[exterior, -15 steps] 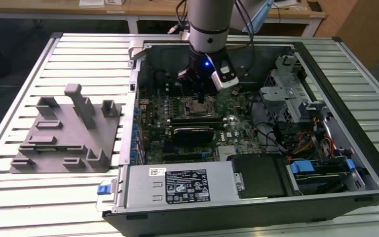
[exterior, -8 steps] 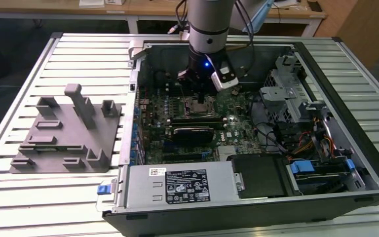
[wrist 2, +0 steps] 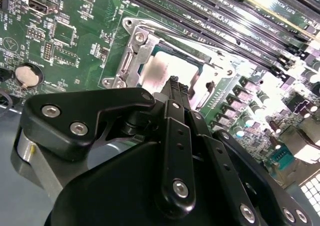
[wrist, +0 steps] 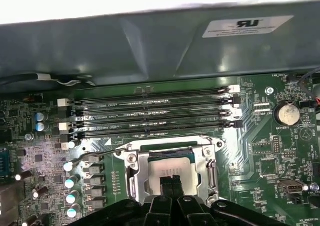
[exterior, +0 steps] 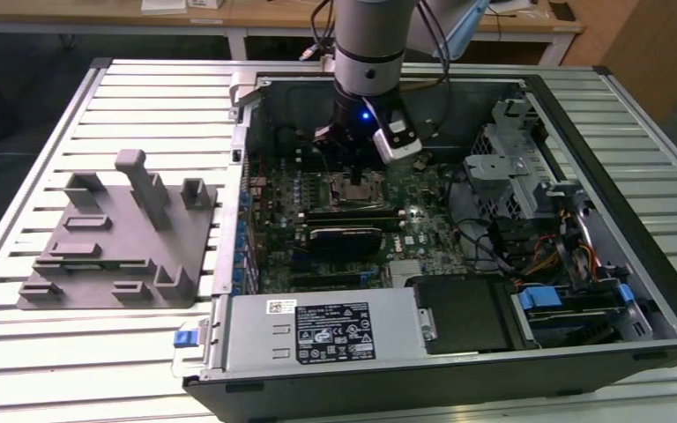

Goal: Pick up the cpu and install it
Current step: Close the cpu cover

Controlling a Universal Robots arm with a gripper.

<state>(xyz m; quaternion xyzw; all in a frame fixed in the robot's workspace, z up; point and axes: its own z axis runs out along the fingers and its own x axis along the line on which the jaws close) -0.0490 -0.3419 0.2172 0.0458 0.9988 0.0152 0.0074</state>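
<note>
Hand down inside open computer case, fingers together, tips at cpu top; touching or just above, cannot tell. Cpu lying in motherboard socket, within metal frame, beside memory slots. Grey fixture on bench, well apart from socket.

The open computer case lies on the surface, the fixture beside it at the exterior view's left; inside, the cpu sits in the motherboard socket.
</note>
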